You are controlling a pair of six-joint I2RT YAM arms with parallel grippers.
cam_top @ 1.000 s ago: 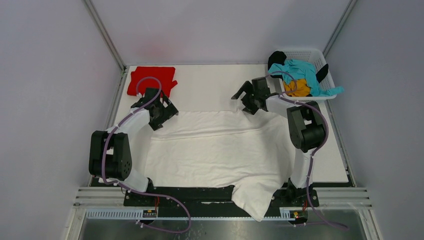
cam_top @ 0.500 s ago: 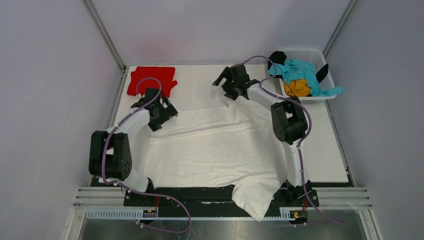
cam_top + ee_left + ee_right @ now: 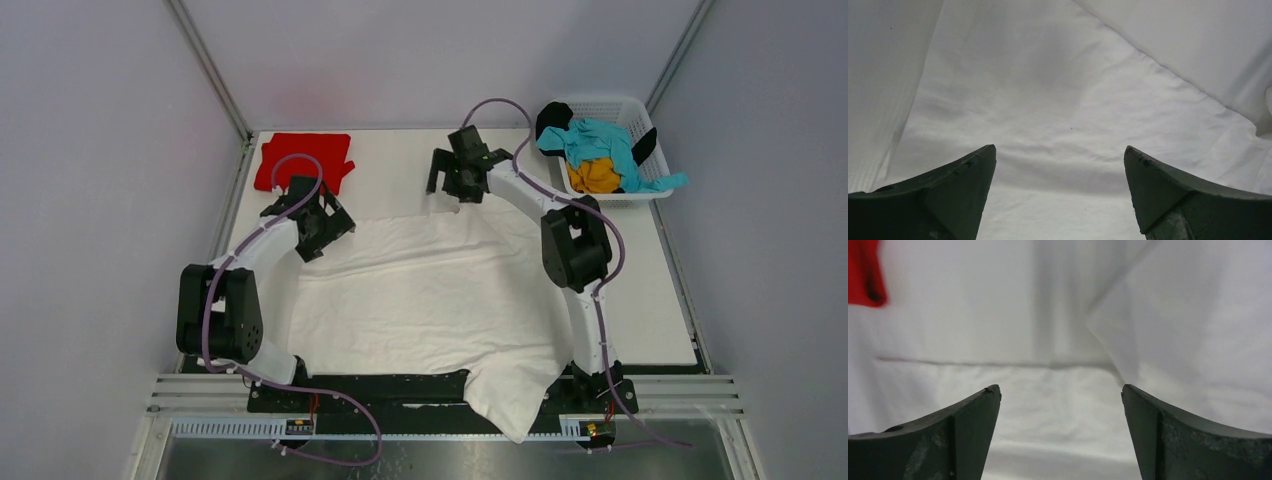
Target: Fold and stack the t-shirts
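Note:
A large white t-shirt (image 3: 430, 290) lies spread over the table's middle, its lower end hanging over the near edge. A folded red t-shirt (image 3: 303, 158) lies at the far left corner. My left gripper (image 3: 335, 225) is open and empty, low over the white shirt's far left part (image 3: 1058, 100). My right gripper (image 3: 445, 185) is open and empty, over the white shirt's far edge near the middle (image 3: 1058, 390). A bit of the red shirt (image 3: 863, 272) shows at the top left of the right wrist view. Teal (image 3: 600, 140), orange (image 3: 595, 177) and black (image 3: 552, 118) shirts lie in the basket.
A white lattice basket (image 3: 612, 106) stands at the far right corner. Grey walls close in the table on three sides. The black rail with the arm bases (image 3: 400, 385) runs along the near edge.
My right arm has moved a little to the left over the white shirt's far edge. The left arm has not moved.

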